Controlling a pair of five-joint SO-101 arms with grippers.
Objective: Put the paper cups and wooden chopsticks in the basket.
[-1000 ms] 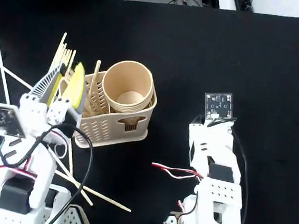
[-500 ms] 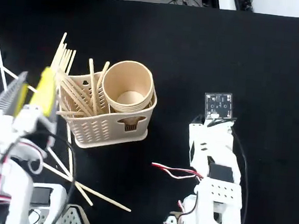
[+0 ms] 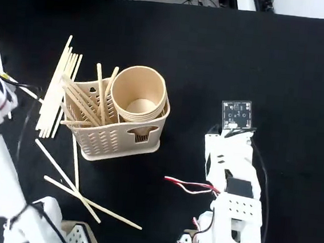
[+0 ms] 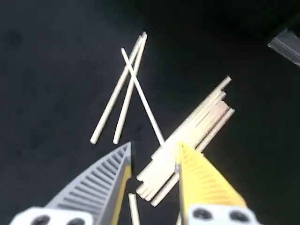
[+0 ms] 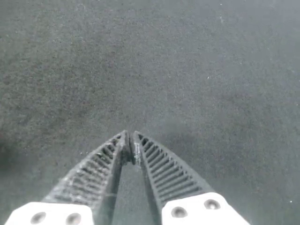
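Several wooden chopsticks now stand in the basket, in the compartment beside the stacked paper cups. A second ago your left arm was over that compartment, so count that batch delivered. A bundle lies just beside the basket's left wall, and loose sticks lie crossed toward the table's front-left corner, with more at its left edge. Your left gripper has swung out to that left edge, jaws apart and empty. The right gripper sits closed on nothing, well right of the basket.
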